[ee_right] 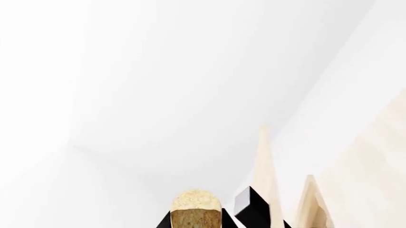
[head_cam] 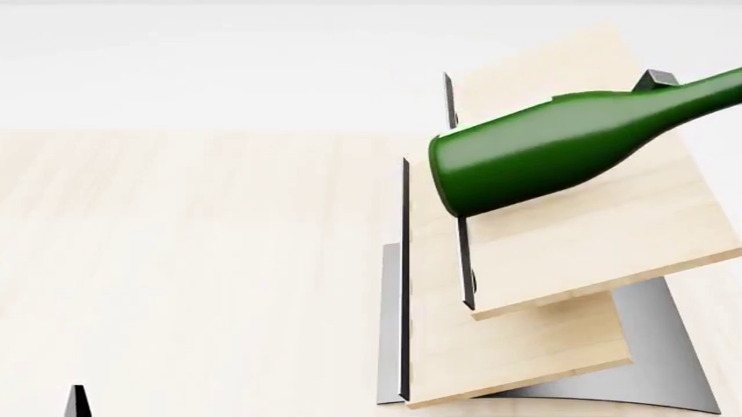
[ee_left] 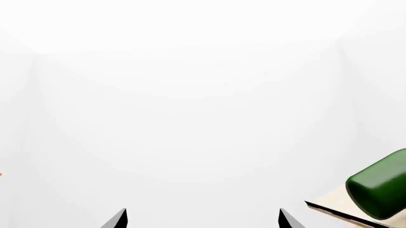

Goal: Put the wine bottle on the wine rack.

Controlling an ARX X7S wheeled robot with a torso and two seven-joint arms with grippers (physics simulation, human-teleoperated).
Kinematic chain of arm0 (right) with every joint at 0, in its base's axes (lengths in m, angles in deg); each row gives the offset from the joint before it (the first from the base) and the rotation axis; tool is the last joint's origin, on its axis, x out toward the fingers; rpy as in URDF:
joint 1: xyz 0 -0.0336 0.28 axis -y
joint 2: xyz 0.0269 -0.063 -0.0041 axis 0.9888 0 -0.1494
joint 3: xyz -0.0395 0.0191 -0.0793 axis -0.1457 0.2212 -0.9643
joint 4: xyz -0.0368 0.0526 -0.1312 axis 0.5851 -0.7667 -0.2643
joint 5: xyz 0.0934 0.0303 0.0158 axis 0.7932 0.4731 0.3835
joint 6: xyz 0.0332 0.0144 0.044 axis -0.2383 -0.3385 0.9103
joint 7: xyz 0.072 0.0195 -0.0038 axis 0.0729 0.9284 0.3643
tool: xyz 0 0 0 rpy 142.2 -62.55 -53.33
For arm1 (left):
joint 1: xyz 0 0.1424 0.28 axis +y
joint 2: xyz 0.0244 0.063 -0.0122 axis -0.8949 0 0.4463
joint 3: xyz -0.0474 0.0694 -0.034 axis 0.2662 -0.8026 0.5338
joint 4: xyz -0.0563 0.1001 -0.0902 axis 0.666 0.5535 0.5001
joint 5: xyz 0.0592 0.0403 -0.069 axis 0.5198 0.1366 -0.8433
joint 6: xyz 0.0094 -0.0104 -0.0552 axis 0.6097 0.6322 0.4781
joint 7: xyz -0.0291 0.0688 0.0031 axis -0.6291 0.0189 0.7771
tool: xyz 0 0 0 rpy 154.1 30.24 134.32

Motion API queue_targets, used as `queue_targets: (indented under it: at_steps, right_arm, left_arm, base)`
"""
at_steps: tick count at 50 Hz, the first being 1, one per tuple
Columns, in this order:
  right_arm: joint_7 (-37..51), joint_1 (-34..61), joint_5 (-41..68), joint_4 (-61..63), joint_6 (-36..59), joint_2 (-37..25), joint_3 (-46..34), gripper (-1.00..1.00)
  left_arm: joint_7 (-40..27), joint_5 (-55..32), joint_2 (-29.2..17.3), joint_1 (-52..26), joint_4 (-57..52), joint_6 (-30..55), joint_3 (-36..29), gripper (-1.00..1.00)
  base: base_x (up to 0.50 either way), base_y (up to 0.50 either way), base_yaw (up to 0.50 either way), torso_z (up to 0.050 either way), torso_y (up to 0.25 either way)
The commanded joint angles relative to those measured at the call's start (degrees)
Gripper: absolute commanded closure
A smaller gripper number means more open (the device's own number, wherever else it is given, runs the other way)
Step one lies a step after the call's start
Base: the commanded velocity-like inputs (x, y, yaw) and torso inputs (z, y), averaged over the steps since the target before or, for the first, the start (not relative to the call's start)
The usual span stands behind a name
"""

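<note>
The dark-green wine bottle (head_cam: 545, 152) lies tilted over the top board of the pale-wood wine rack (head_cam: 603, 252). Its base points to the left and its neck runs out of the head view at the right. I cannot tell whether it touches the board. In the right wrist view the tan cork (ee_right: 196, 204) sits between the dark fingertips of my right gripper (ee_right: 197, 224), which is shut on the bottle. My left gripper (ee_left: 203, 219) is open and empty. The bottle's base (ee_left: 381, 183) and a rack board edge (ee_left: 343, 209) show beside it. One left fingertip (head_cam: 78, 400) shows in the head view.
The rack stands on a curved grey metal base (head_cam: 666, 347) on a pale wooden tabletop (head_cam: 174, 261). Thin black bars (head_cam: 405, 261) edge the boards, and a black peg (ee_right: 248, 204) stands close to the cork. White walls lie beyond.
</note>
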Motion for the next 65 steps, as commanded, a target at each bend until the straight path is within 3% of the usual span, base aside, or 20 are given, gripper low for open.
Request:
queue_targets:
  at_steps: [1, 51, 62, 63, 65]
  right_arm:
    - [-1.0, -0.2, -1.4, -0.6, 0.0, -0.4, 0.0, 1.00]
    - [-5.8, -1.2, -5.2, -5.9, -1.1, -0.6, -2.4, 1.00]
    - [-3.6, -2.7, -4.5, -1.6, -1.1, -0.5, -1.7, 1.00]
    - [-4.7, -2.4, -5.1, -2.5, -1.2, -0.5, -2.2, -1.00]
    - [-5.2, -2.1, -5.4, -3.1, -1.2, -0.5, -2.5, -1.00]
  left_arm:
    - [-0.1, 0.1, -0.1, -0.1, 0.2, -0.1, -0.2, -1.00]
    - [-0.7, 0.1, -0.5, -0.5, 0.5, 0.0, -0.8, -1.00]
    - [-0.8, 0.2, -0.6, -0.5, 0.5, 0.0, -1.0, -1.00]
    - [-0.9, 0.3, -0.6, -0.5, 0.5, -0.1, -1.0, -1.00]
    - [-0.9, 0.3, -0.6, -0.4, 0.4, 0.1, -1.1, -1.00]
  base:
    - [0.00, 0.00, 0.00, 0.000, 0.000]
    - [0.00, 0.00, 0.00, 0.000, 0.000]
    - [0.00, 0.00, 0.00, 0.000, 0.000]
    - [0.00, 0.00, 0.00, 0.000, 0.000]
    - [0.00, 0.00, 0.00, 0.000, 0.000]
